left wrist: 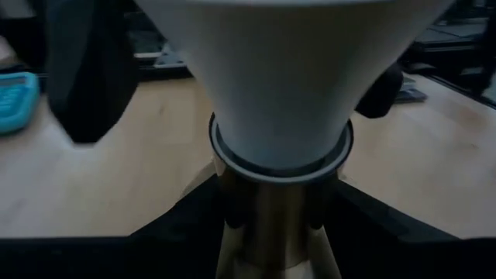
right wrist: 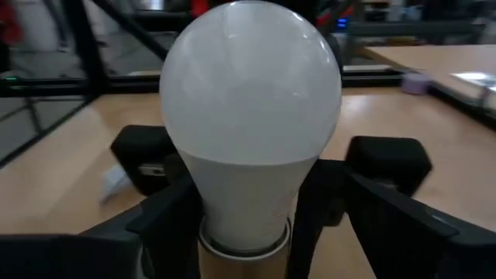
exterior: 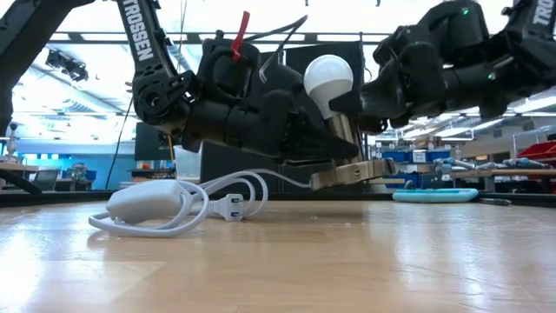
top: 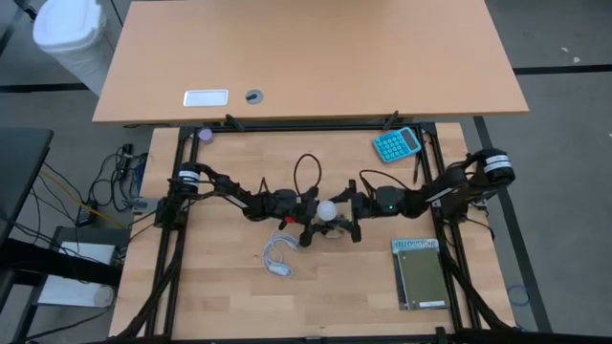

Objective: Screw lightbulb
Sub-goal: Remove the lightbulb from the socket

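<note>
The white lightbulb (top: pixel 328 209) (exterior: pixel 328 76) stands bulb-end up in the middle of the table, above the round grey socket disc (exterior: pixel 352 175). My left gripper (top: pixel 314 227) (left wrist: pixel 271 232) comes in from the left and is shut on the brass-coloured sleeve below the bulb's neck. My right gripper (top: pixel 346 218) (right wrist: pixel 248 225) comes in from the right and is open. Its fingers stand on either side of the bulb's neck (right wrist: pixel 248 194); I cannot tell whether they touch it. My left gripper pinches the brass-coloured sleeve (left wrist: pixel 271 209) just under the bulb's neck between its two fingers. The fingers come in nearly level from the table's left. The socket disc hangs a little above the table, slightly tilted, with the bulb pointing up.
A coiled white cable with a switch and plug (top: pixel 277 258) (exterior: pixel 165 204) lies near the left gripper. A teal calculator (top: pixel 396 143) sits at the far right and a green booklet (top: pixel 419 272) at the near right. A second tabletop (top: pixel 316 57) stands beyond the far edge.
</note>
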Robot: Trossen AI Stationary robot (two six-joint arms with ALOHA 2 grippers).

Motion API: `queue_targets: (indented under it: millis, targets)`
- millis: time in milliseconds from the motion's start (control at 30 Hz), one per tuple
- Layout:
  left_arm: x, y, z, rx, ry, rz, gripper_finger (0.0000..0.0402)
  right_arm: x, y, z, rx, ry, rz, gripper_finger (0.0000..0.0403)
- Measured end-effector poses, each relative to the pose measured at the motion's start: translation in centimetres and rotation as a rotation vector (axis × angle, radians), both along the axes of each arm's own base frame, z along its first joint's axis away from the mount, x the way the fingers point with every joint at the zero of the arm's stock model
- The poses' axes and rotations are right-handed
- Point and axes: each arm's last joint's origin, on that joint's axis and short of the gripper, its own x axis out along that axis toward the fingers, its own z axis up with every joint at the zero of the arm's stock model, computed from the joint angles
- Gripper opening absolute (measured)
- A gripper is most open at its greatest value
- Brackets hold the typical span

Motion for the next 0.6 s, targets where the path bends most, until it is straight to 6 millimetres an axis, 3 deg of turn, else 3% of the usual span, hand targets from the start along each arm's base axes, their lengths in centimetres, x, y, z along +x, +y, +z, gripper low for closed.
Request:
queue_targets:
  millis: [600]
  targets:
    - [0.0, 0.3, -0.2, 0.008, 0.025, 0.329, 0.0195, -1.5, 3.1, 0.5, 0.077, 0.016, -0.418, 0.0307]
